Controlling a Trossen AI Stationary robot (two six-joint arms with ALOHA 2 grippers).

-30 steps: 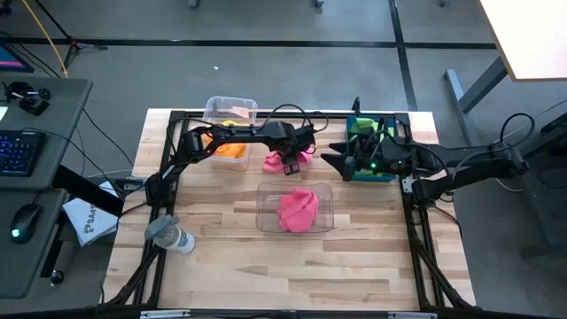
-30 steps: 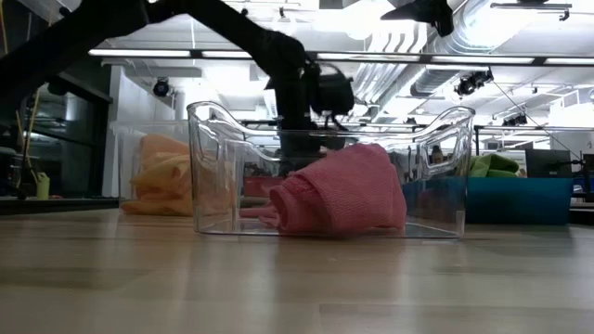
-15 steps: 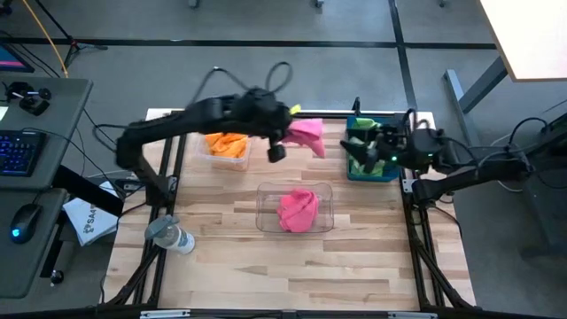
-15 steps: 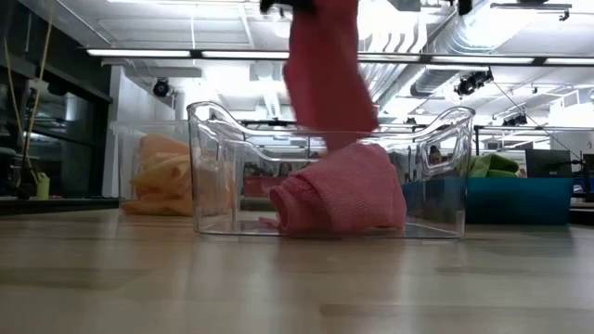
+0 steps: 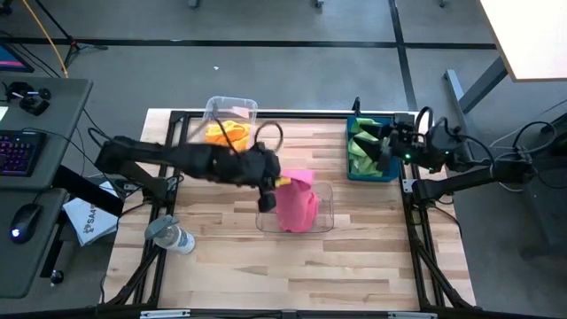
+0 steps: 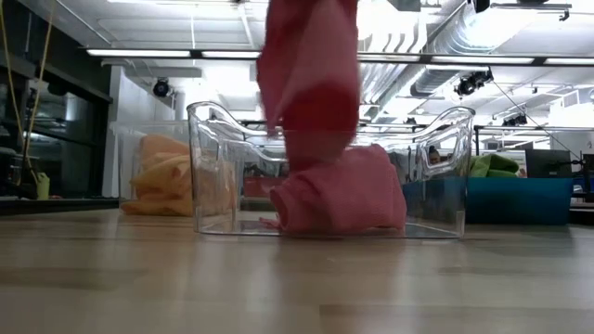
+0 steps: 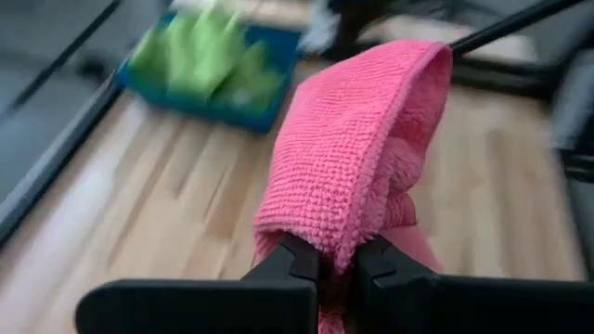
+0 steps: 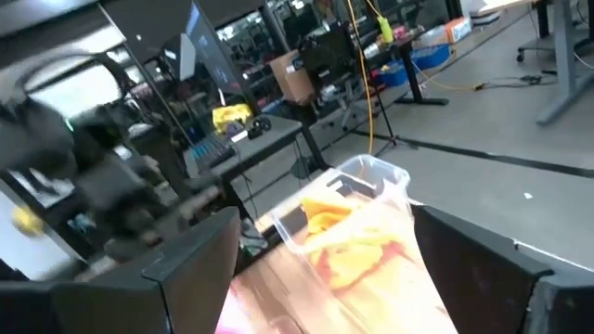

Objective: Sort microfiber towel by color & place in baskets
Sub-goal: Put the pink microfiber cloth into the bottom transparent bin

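Observation:
My left gripper [image 5: 271, 188] is shut on a pink towel [image 5: 298, 184] over the middle clear basket [image 5: 324, 197]. The towel [image 6: 311, 83] hangs down into the basket [image 6: 445, 139], where its lower end meets a second pink towel [image 6: 348, 199] heaped on the floor. Orange towels [image 5: 227, 133] lie in the far clear basket [image 5: 232, 105]. Green towels [image 5: 360, 146] lie in the blue basket [image 5: 372, 173]. My right gripper [image 5: 379, 151] hovers open above the blue basket, and its fingers [image 8: 186, 269] stand wide apart. My left gripper [image 7: 336, 269] pinches the pink towel between its two fingers [image 7: 295, 267] at a folded-over bunch of cloth [image 7: 340, 243], several layers thick. The gripper comes slanting down from the table's left side. The towel is lifted and hangs slack below the hold, its lower end inside the basket.
A clear plastic bottle [image 5: 170, 235] lies at the table's near left corner, and a white printed bag [image 5: 89, 220] sits off the left edge. A black frame [image 5: 416, 221] runs round the table. Bare wood [image 5: 292, 266] spreads on the near side.
My left gripper has lifted the pink towel off the table's far side and carried it toward the near edge over the middle clear basket, where it now hangs down. My right gripper has drawn back toward the right over the blue basket.

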